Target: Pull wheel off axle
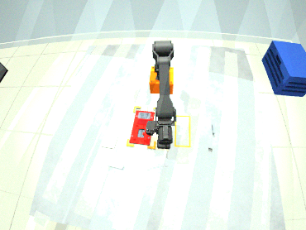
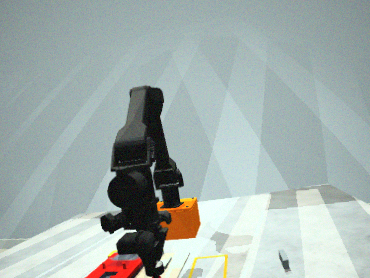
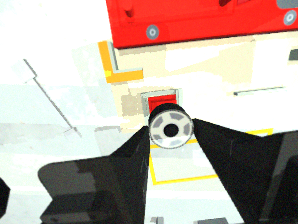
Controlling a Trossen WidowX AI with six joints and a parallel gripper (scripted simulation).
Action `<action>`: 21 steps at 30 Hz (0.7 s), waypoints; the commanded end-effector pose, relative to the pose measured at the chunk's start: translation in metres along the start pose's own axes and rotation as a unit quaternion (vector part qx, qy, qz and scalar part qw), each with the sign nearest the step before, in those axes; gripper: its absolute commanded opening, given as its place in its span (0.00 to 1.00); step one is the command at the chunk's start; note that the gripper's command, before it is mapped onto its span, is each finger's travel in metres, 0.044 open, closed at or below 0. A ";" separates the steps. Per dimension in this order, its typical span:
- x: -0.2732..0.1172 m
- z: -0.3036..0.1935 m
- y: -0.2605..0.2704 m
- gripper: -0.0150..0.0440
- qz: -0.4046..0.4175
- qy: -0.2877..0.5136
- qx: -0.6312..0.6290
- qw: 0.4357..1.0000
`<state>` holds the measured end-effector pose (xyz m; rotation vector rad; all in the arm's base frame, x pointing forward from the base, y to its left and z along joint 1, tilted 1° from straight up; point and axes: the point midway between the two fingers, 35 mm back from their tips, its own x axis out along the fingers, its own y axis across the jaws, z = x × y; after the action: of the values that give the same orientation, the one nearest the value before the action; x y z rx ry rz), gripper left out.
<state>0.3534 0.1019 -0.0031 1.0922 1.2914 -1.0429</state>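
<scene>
Gripper (image 3: pixel 171 131) is clamping the wheel (image 3: pixel 171 128) (axle is hiding beneath it); fingertips are partly covering its rim.

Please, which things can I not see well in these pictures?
- Axle: hidden in the wrist view behind the wheel.
- Gripper fingertips: hidden in the top view under the arm; cut off by the bottom edge in the exterior view.
- Small grey part: too small in the top view.
</scene>
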 end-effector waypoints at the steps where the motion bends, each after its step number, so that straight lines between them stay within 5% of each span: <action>1: -0.004 0.000 0.000 0.25 0.001 0.000 0.001 1.000; 21: -0.011 0.000 0.000 0.25 0.002 0.000 0.001 1.000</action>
<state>0.3534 0.1017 0.0045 1.0945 1.2893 -1.0404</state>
